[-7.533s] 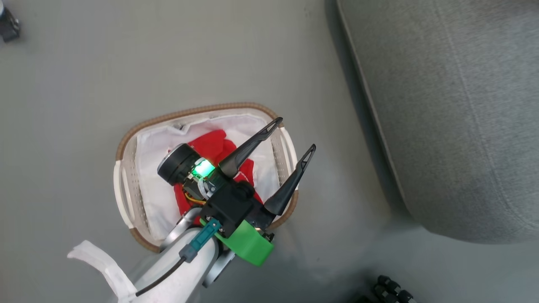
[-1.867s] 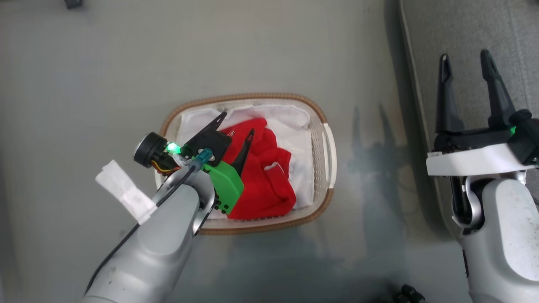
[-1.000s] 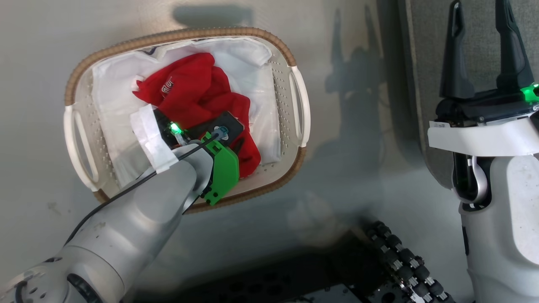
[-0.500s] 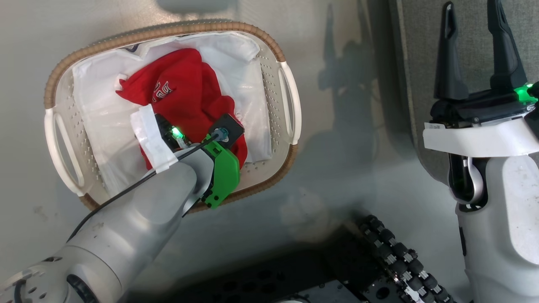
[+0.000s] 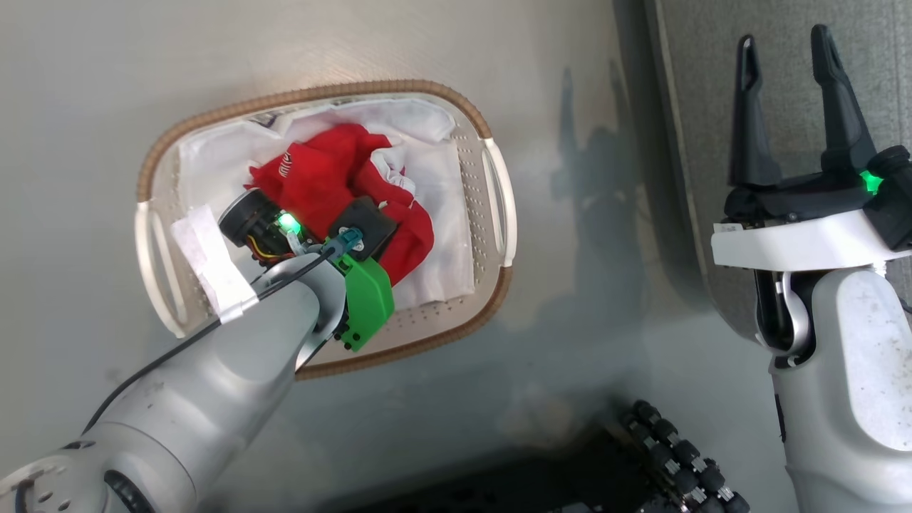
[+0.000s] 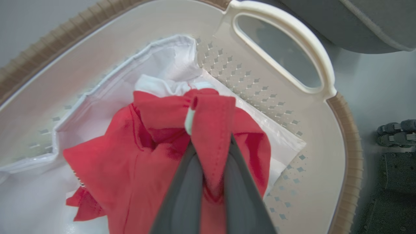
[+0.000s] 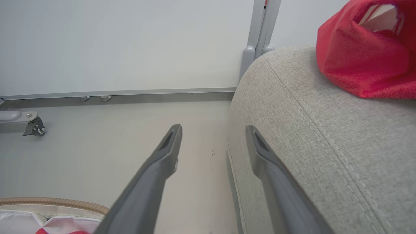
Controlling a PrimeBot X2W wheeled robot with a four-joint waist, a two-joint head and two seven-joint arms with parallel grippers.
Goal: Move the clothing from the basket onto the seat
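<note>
Soft cloth clothing (image 6: 136, 162) — perforated plastic basket (image 6: 260, 94).

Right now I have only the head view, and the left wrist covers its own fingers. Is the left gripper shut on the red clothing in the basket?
Observer: Yes. In the left wrist view the left gripper is shut on a fold of the red garment, which is pinched between both fingers.
Operator: Thank you. From my view I see just an edge of the seat. Is something lying on it?
Observer: Yes. The right wrist view shows a second red garment resting on the seat, beyond the open right gripper.
</note>
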